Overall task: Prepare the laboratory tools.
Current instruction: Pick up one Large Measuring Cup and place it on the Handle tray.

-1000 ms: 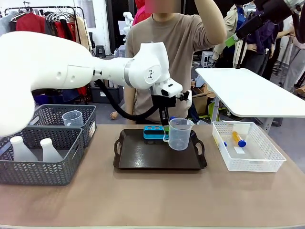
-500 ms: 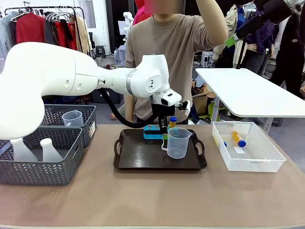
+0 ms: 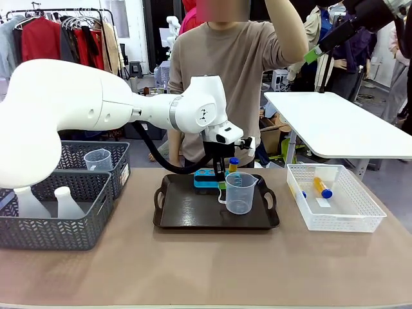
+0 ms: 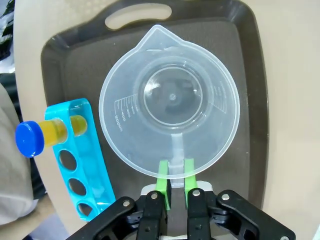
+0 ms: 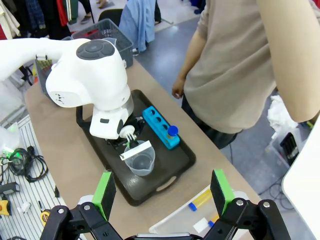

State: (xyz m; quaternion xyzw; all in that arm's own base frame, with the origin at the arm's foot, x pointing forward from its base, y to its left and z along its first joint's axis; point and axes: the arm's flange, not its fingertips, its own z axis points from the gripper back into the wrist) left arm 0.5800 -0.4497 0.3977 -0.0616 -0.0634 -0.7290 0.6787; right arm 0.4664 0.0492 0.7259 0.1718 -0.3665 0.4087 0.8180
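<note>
**A:** Front view, status?

**B:** Left claw (image 3: 223, 183) is pinched shut on the handle of the measuring jug (image 3: 239, 193). The jug is over the dark tray (image 3: 174, 219), just in front of the blue rack (image 3: 207, 177). I cannot tell whether it is set down or a hair above. One amber tube (image 3: 233, 165) stands in the rack's end hole.

**A:** Outstanding items?

**B:** Loose tubes (image 3: 322, 187) lie in the white basket (image 3: 360, 222). Two white bottles (image 3: 29, 201) sit in the near grey basket (image 3: 58, 235) on the bench (image 3: 206, 270). My judgement: under half done. Three tubes and a bottle are yet to be placed, and the jug is not released.

**A:** Left wrist view?

**B:** Green pads (image 4: 163, 182) clamp the jug's handle tab. The jug is empty and sits mid-tray. Three rack holes are vacant beside the one filled.

**A:** Right wrist view?

**B:** Right claw (image 5: 162, 192) is high above the bench with its fingers spread wide, holding nothing. Tray, jug and rack are well below it, and a person stands at the far side.
</note>
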